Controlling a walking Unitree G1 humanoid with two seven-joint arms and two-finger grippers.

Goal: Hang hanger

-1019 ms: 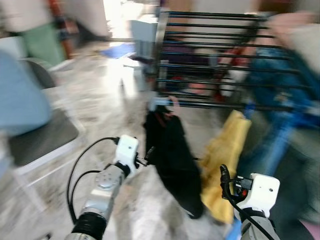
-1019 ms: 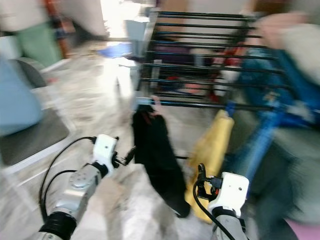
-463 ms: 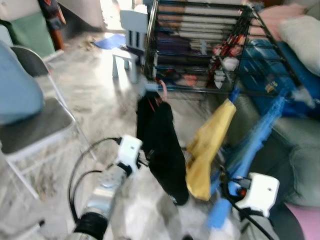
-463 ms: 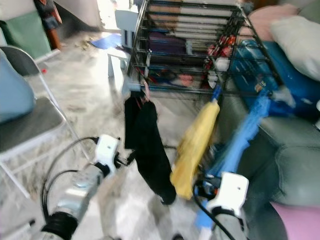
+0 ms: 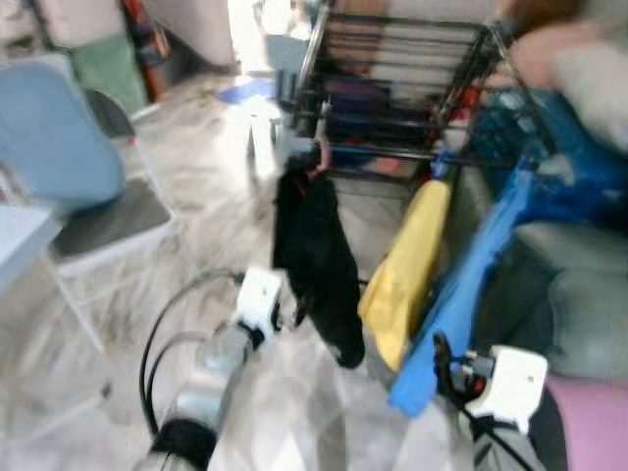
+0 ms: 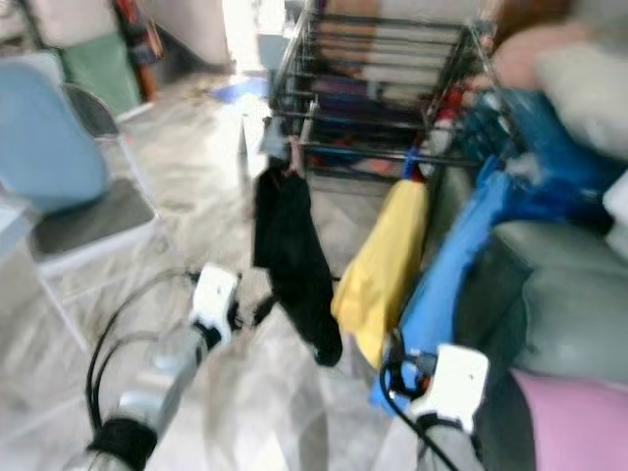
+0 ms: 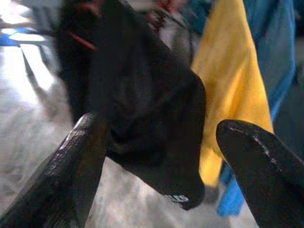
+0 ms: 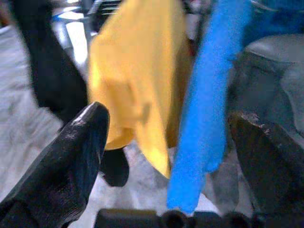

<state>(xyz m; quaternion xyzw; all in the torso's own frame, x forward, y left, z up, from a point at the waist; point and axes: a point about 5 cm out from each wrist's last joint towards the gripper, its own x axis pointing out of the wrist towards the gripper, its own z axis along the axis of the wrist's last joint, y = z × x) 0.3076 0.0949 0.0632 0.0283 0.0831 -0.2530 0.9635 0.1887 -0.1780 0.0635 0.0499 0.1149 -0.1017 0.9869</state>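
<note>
A black garment (image 5: 316,257) hangs from the near rail of a black wire drying rack (image 5: 392,88) on a reddish hanger hook (image 5: 320,157). Beside it hang a yellow garment (image 5: 412,265) and a blue garment (image 5: 476,285). My left gripper (image 5: 297,309) is raised close to the black garment's lower edge. In the left wrist view the left gripper (image 7: 159,126) is open, with the black cloth just ahead of its fingers. My right gripper (image 5: 442,358) is low at the right, below the blue garment. The right gripper (image 8: 168,116) is open and faces the yellow and blue cloth.
A folding chair (image 5: 74,157) with a blue back stands at the left. A grey sofa (image 5: 579,285) with blue and white bedding lies at the right, a pink cushion (image 5: 589,422) nearest me. A small white chair (image 5: 263,132) stands to the left of the rack. The floor is grey marble.
The whole picture has shifted and stays blurred, so the camera moved. Both grippers keep about the same pose, the left one still beside the black garment.
</note>
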